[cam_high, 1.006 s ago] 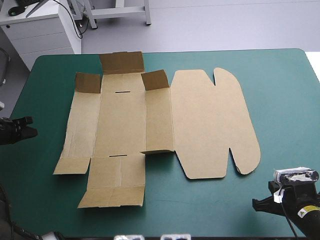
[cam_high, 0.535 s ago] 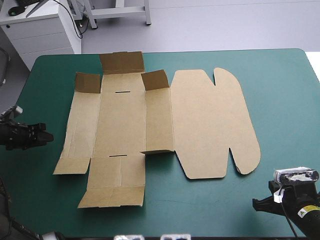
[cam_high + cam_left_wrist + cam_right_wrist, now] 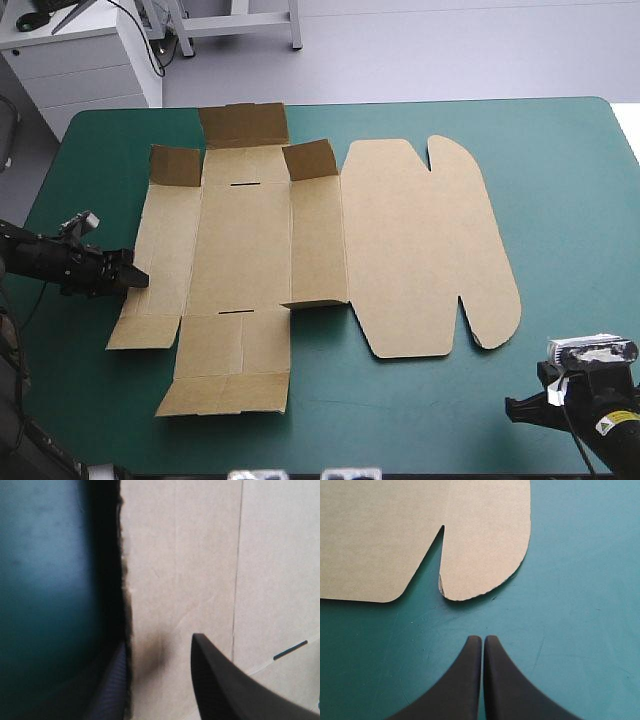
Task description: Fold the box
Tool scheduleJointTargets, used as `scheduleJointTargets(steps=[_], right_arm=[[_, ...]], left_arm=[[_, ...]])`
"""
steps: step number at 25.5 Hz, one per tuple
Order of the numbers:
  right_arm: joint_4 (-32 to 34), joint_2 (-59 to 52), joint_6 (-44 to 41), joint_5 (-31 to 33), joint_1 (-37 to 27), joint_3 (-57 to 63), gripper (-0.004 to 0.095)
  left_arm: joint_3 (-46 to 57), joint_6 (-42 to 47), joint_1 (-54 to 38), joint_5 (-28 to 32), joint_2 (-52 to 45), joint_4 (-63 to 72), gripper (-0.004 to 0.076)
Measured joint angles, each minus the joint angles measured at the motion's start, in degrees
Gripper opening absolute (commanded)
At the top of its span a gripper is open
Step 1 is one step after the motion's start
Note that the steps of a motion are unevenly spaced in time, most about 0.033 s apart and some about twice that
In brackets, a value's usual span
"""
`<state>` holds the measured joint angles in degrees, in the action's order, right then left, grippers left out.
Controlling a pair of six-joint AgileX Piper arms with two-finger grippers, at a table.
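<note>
While the flat brown cardboard box sheet (image 3: 250, 250) lies unfolded on the teal-green desk cover (image 3: 570, 180), the left end effector (image 3: 138, 279) sits released at its left edge; the right end effector (image 3: 482, 639), clenched, points at the rounded lid tab (image 3: 485, 555)

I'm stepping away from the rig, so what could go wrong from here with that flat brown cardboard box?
The left gripper is open at the left edge of the flat brown cardboard box. Nothing pins the sheet, so a lift or push there may drag it across the teal-green table cover. The right gripper is shut and apart from the rounded lid tab, so it probably cannot steady the sheet.
</note>
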<state>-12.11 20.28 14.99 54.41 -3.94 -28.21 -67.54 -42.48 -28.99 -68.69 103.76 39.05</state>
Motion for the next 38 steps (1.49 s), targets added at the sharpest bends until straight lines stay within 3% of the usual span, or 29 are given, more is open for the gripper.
scheduleJointTargets(steps=[3, 4, 5, 6, 31, 35, 38], right_arm=[[0.0, 0.0, 0.0, 0.0, 0.0, 0.0, 0.0000], [0.0, 0.0, 0.0, 0.0, 0.0, 0.0, 0.0000], [0.0, 0.0, 0.0, 0.0, 0.0, 0.0, 0.0000], [0.0, 0.0, 0.0, 0.0, 0.0, 0.0, 0.0000], [0.0, 0.0, 0.0, 0.0, 0.0, 0.0, 0.0000], [0.0, 0.0, 0.0, 0.0, 0.0, 0.0, 0.0000], [0.0, 0.0, 0.0, 0.0, 0.0, 0.0, 0.0000]], left_arm=[[0.0, 0.0, 0.0, 0.1, 0.0, 0.0, 0.0263], [0.0, 0.0, 0.0, 0.1, 0.0, 0.0, 0.0211], [0.0, -0.1, 0.0, 0.1, 0.0, 0.1, 0.0047], [0.0, -0.2, 0.1, 0.1, 0.1, 0.2, 0.0001], [-0.1, -1.5, 0.1, -0.3, 0.1, 0.9, 0.0007], [-0.1, -1.5, 0.1, -0.3, 0.1, 0.9, 0.0111], [-0.1, -1.6, 0.1, -0.1, 0.1, 0.6, 0.0281]])
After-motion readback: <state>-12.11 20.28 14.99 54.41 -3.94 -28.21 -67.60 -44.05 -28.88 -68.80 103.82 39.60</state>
